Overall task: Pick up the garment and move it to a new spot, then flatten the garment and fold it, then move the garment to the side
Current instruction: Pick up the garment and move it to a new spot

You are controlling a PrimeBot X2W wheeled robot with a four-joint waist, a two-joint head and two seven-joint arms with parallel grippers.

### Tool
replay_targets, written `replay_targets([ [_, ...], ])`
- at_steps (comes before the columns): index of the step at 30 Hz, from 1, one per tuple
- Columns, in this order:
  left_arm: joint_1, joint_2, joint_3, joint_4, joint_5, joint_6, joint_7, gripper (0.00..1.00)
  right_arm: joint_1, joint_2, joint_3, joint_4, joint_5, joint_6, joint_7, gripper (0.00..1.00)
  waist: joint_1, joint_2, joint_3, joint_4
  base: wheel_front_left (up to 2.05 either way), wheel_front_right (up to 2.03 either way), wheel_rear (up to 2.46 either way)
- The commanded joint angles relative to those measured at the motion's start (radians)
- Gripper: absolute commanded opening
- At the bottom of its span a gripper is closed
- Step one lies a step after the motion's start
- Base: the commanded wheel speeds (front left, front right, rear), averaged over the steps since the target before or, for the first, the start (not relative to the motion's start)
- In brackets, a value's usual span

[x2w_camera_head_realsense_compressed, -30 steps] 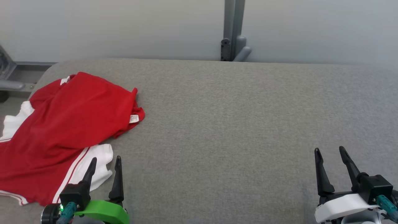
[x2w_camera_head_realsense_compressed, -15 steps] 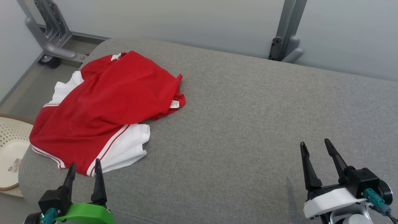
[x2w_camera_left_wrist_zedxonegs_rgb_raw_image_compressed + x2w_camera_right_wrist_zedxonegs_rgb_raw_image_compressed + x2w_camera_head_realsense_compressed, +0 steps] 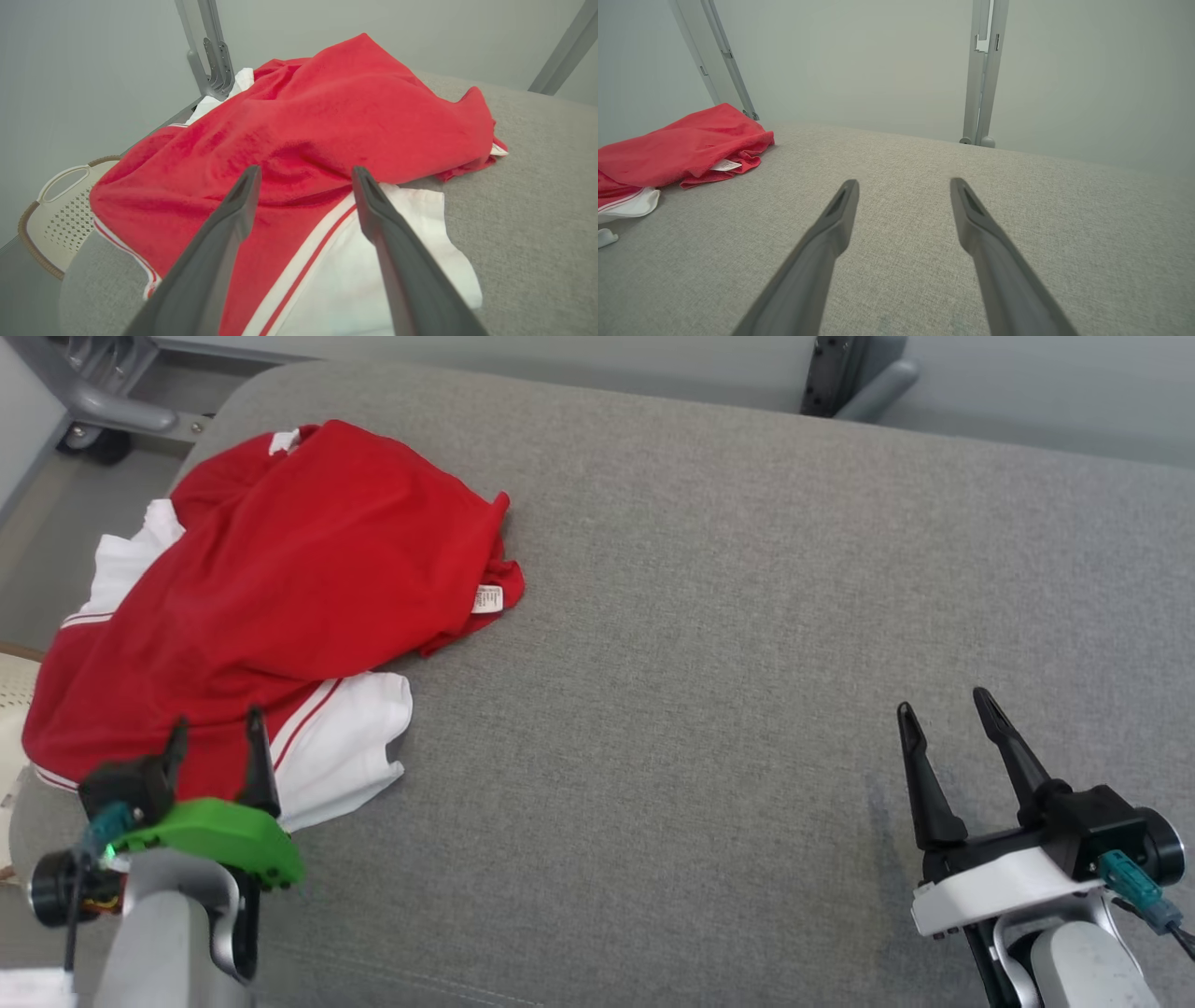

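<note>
Garment (image 3: pixel 280 551) | at tips of spread L gripper (image 3: pixel 215 719) | R gripper (image 3: pixel 942 702) well apart

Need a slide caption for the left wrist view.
Open left claw aimed at the crumpled red-and-white garment on the grey cushion, cream basket beyond its edge.

The left gripper (image 3: pixel 215 719) at seven o'clock is wearing a bright green shell (image 3: pixel 210 831) over a pale grey forearm (image 3: pixel 154 933). The right gripper (image 3: pixel 941 702) at five o'clock is sporting a white shell (image 3: pixel 990 887). Both are showing teal connectors (image 3: pixel 1125 877) and long, dark, tapering fingers (image 3: pixel 1018 756).
</note>
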Motion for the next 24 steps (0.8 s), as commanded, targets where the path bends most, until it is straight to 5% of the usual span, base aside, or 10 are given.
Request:
replay_targets([
  [1, -0.051, 0.019, 0.010, 0.029, -0.007, 0.010, 0.016, 1.00, -0.023, -0.011, 0.004, -0.007, 0.003, 0.000, -0.003, 1.00, 0.0000, 0.0000, 0.088, -0.053, 0.00, 0.00, 0.00],
  [15, -0.344, 0.133, 0.093, 0.368, -0.079, 0.068, 0.152, 1.00, -0.088, -0.010, 0.018, -0.005, 0.016, 0.000, -0.003, 1.00, 0.0000, 0.0000, 0.191, -0.159, 0.00, 0.00, 0.00],
  [17, -0.343, 0.142, 0.089, 0.398, -0.083, 0.056, 0.150, 0.08, -0.081, -0.005, 0.012, -0.003, 0.017, 0.000, -0.003, 1.00, 0.0000, 0.0000, 0.179, -0.164, 0.00, 0.00, 0.00],
  [18, -0.343, 0.144, 0.090, 0.411, -0.089, 0.048, 0.146, 0.00, -0.077, -0.003, 0.010, -0.002, 0.018, 0.000, -0.003, 1.00, 0.0000, 0.0000, 0.173, -0.165, 0.00, 0.00, 0.00],
  [24, -0.324, 0.154, 0.100, 0.443, -0.117, 0.020, 0.074, 0.00, -0.055, 0.008, 0.002, 0.005, 0.020, 0.000, -0.003, 1.00, 0.0000, 0.0000, 0.121, -0.153, 0.00, 0.00, 0.00],
])
